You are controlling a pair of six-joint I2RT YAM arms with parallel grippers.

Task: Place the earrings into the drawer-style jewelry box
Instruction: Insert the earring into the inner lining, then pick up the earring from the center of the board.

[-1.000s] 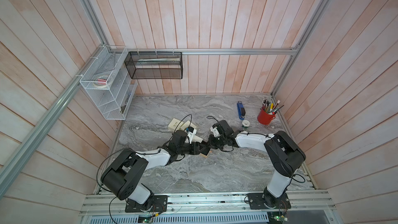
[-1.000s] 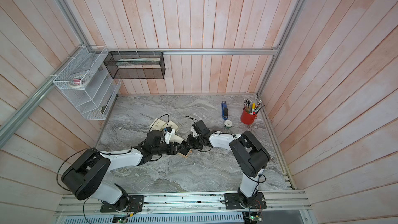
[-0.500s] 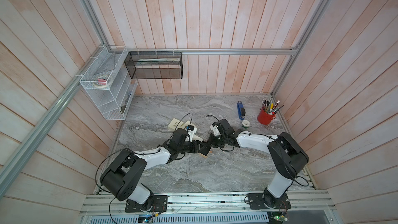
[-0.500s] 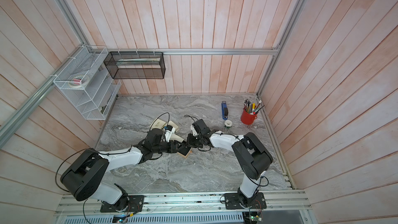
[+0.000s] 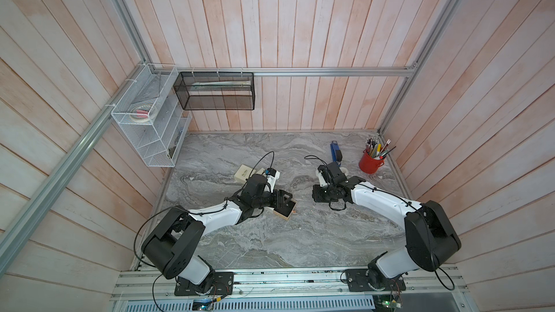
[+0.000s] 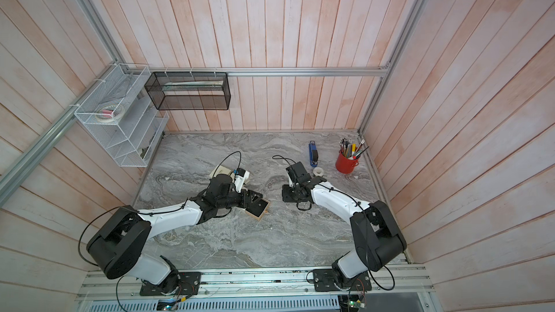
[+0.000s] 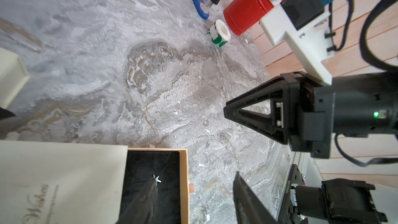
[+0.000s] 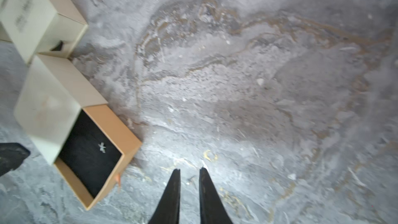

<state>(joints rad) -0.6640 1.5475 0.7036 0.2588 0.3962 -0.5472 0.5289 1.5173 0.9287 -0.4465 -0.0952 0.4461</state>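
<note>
Tan drawer (image 8: 112, 123) open toward right claw (image 8: 189, 170)

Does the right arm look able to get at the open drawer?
Probably yes: the drawer stands pulled out, lining uncovered, with only bare table between it and the right gripper.

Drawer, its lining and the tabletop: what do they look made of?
Drawer: tan cardboard, matte, thin folded walls. Lining: black, matte, probably velvet or foam; an earring rests on it. Tabletop: grey veined stone look, possibly printed laminate.
</note>
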